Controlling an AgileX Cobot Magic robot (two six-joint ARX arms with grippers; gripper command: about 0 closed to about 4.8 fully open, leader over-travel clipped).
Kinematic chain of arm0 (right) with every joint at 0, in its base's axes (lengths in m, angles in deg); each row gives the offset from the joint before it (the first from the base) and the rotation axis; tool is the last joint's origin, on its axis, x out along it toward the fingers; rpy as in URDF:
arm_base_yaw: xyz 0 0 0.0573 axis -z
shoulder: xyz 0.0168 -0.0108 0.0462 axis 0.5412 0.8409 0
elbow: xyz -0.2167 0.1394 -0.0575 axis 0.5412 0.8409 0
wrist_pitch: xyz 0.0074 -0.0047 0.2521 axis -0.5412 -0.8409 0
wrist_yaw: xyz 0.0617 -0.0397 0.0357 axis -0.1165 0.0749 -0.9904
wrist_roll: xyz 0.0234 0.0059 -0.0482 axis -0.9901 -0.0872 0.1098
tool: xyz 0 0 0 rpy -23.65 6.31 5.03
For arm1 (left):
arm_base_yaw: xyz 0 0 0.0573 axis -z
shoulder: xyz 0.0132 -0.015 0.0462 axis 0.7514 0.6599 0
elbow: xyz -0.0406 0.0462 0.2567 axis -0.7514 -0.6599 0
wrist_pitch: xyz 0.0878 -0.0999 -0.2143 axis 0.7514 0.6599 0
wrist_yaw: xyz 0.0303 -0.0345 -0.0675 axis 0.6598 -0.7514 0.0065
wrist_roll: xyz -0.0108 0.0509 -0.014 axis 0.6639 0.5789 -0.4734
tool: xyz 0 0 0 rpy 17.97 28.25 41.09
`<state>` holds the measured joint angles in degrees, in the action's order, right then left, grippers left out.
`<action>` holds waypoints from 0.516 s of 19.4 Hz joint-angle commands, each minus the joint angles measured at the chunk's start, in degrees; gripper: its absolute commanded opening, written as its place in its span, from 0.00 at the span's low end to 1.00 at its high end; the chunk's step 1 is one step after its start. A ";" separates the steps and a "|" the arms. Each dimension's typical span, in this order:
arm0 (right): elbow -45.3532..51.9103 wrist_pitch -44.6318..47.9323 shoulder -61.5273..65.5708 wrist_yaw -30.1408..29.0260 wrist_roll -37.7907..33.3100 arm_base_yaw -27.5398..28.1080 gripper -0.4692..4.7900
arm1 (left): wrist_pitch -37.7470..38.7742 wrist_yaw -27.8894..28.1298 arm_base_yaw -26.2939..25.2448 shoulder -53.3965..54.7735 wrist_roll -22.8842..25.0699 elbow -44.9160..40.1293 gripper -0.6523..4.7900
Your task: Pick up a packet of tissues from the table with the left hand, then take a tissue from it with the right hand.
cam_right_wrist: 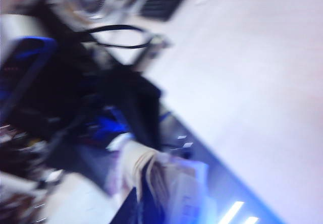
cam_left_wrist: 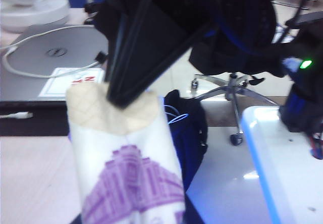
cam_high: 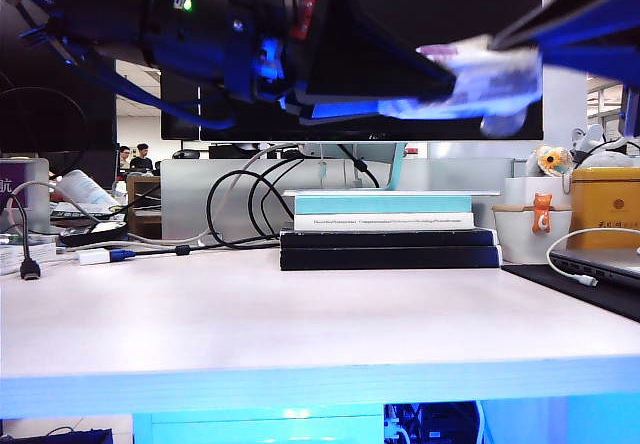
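Left gripper (cam_high: 440, 74) holds the packet of tissues (cam_left_wrist: 126, 173) high above the table (cam_high: 300, 314). Right gripper (cam_left_wrist: 121, 100) is pinched shut on the beige tissue (cam_left_wrist: 113, 114) at the packet's open end.

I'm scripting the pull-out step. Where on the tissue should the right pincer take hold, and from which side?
Grip the beige tissue edge poking out of the packet of tissues, coming straight at that open end, opposite the left pincer. Only that end is exposed. The right pincer seems already shut there.
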<state>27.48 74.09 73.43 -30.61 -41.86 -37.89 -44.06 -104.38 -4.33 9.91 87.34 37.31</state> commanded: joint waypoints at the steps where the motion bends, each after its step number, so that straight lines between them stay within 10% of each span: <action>1: -0.22 0.90 -0.11 5.97 2.45 0.09 0.08 | -1.07 -0.90 0.04 -0.20 -0.09 0.17 0.44; 10: -0.24 8.87 -0.13 21.38 2.71 0.11 0.08 | 6.32 5.35 -0.02 -0.20 3.21 0.13 0.44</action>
<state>27.53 81.52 73.38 -10.96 -39.17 -37.82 -38.75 -101.78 -4.31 9.89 89.04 37.31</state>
